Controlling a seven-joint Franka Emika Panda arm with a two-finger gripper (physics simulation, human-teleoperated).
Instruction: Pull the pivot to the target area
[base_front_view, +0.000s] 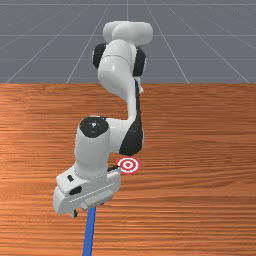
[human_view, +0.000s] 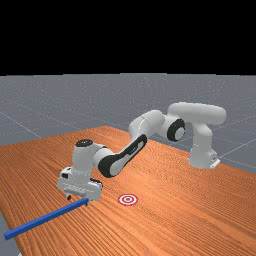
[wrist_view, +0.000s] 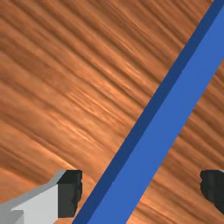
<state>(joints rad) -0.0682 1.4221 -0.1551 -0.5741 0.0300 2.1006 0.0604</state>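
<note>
Orange-brown worktop (base_front_view: 200, 200): released jaws (wrist_view: 142, 190) straddle blue bar (human_view: 47, 217)

Blue bar, presumably the pivot, slants between spread jaws, ungripped, off-centre; closing could twist it. Straddling likely readies a pinch, then a pull. Its near end juts past the worktop's edge at the far view's left. Target area (base_front_view: 128, 165) lies beyond the bar's far end, toward the front view's right; wood between looks like enough room to slide.
</note>
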